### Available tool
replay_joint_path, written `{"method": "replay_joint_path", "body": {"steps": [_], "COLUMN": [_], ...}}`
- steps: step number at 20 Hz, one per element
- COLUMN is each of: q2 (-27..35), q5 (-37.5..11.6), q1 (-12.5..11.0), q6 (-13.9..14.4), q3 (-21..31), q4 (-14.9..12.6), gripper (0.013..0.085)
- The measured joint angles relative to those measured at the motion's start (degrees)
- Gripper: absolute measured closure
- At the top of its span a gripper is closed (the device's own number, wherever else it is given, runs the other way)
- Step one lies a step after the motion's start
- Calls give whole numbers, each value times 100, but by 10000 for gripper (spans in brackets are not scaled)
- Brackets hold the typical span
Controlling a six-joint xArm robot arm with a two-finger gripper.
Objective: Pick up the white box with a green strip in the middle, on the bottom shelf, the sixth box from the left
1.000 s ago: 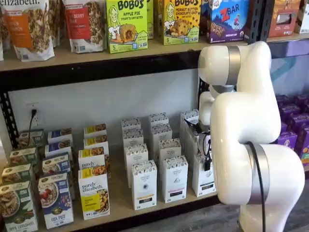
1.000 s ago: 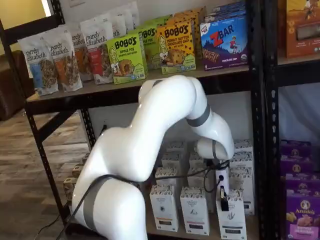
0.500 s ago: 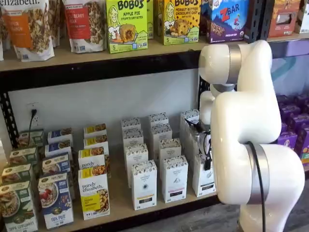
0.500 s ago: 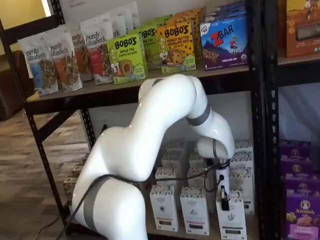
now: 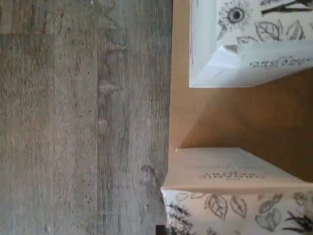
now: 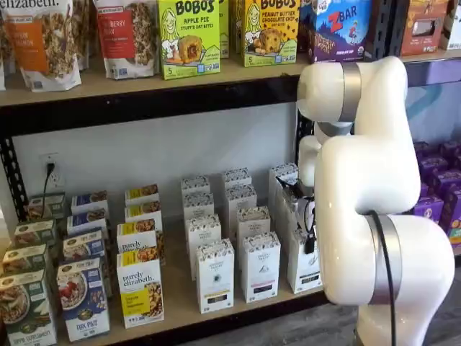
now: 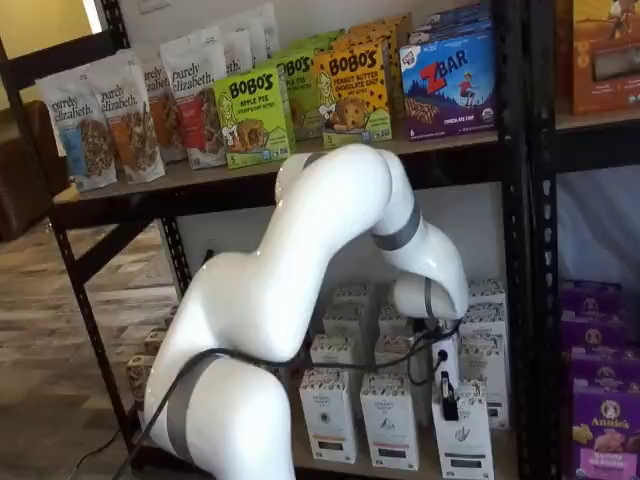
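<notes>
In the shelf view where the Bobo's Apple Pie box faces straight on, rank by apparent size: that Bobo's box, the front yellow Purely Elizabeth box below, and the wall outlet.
1. Bobo's Apple Pie box, top cropped.
2. Yellow Purely Elizabeth box, close enough to the first that the order is unsure.
3. Wall outlet, clearly smallest.

2 front Bobo's boxes (image 6: 189,36), 1 front Zbar box (image 6: 338,29), 1 wall outlet (image 6: 50,168).
</notes>
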Motion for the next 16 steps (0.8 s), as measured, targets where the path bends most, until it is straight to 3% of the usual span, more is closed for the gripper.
{"method": "replay_joint_path", "body": {"steps": [7,16], "q2": [-282,-1219], "q5": [-99,-252], "q1": [27,109], "q6": [298,217], "q3": [423,1602], "q4": [-300,-106], "gripper": [450,450]}}
